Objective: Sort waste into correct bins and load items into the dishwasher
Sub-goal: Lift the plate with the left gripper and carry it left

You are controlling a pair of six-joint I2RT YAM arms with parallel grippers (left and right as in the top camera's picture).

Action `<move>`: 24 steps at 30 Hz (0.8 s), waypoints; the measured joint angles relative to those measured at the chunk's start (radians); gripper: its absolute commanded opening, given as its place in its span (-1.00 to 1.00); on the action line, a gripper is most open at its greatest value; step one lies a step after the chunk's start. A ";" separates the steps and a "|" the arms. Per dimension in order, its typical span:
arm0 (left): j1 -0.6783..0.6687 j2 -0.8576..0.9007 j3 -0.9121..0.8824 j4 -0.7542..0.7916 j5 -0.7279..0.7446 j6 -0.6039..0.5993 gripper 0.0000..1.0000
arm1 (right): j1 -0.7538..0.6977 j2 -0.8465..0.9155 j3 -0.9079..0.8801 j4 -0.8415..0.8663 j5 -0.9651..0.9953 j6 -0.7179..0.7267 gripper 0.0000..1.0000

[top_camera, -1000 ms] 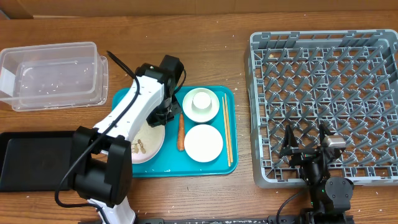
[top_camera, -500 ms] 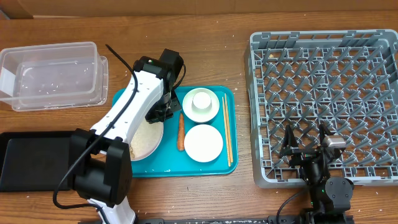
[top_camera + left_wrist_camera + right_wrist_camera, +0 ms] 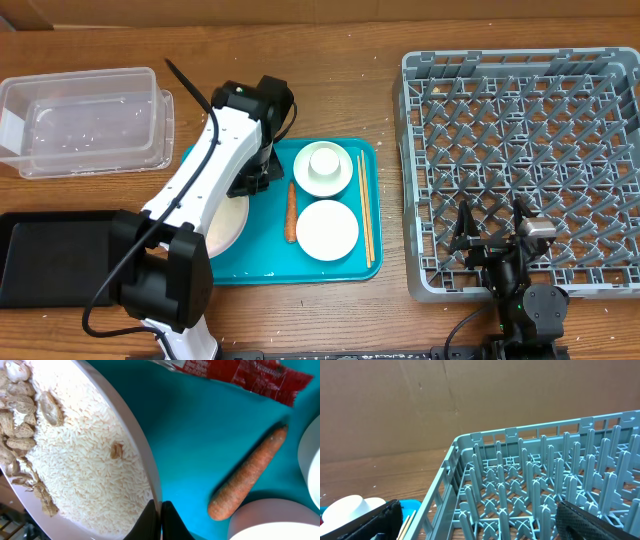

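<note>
Above tray [image 3: 210, 435] — left pincer [image 3: 161, 510] tight on plate [image 3: 148, 462].

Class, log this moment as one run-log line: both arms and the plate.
left gripper: shut on plate rim | plate: holds rice, peanut shells | right gripper: open, at rack edge | carrot: on tray

The left arm [image 3: 215, 165] has swung slightly toward the clear tub [image 3: 85, 120]. The plate [image 3: 229, 226] above the teal tray [image 3: 262, 270] now shows as a narrower sliver shifted left, and its peanuts, seen from overhead a second ago, are hidden beneath the arm.
</note>
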 measured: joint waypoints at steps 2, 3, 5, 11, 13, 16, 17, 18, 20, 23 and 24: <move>0.004 0.000 0.026 -0.022 -0.013 0.000 -0.92 | 0.000 0.000 0.000 0.000 0.000 0.000 1.00; 0.007 0.000 0.037 -0.030 -0.019 0.000 -0.92 | 0.000 0.000 0.000 0.000 0.000 0.000 1.00; 0.023 0.000 0.057 -0.042 -0.027 0.000 -0.92 | 0.000 0.000 0.000 0.000 0.000 0.000 1.00; 0.108 0.000 0.088 -0.081 -0.034 0.007 -0.92 | 0.000 0.000 0.000 0.000 0.000 0.000 1.00; 0.152 0.000 0.095 -0.090 -0.035 0.016 -0.92 | 0.000 0.000 0.000 0.000 0.000 0.000 1.00; 0.215 0.000 0.099 -0.090 -0.039 0.023 -0.92 | 0.000 0.000 0.000 0.000 0.000 0.000 1.00; 0.240 0.001 0.099 -0.090 -0.040 0.023 -0.92 | 0.000 0.000 0.000 0.000 0.000 0.000 1.00; 0.259 0.001 0.099 -0.088 -0.041 0.023 -0.92 | 0.000 0.000 0.000 0.000 0.000 0.000 1.00; 0.301 0.001 0.099 -0.079 -0.041 0.027 -0.92 | 0.000 0.000 0.000 0.000 0.000 0.000 1.00; 0.369 0.002 0.099 -0.056 -0.041 0.044 -0.92 | 0.000 0.000 0.000 0.000 0.000 0.000 1.00; 0.396 0.002 0.099 -0.051 -0.040 0.050 -0.92 | 0.000 0.000 0.000 0.000 0.000 0.000 1.00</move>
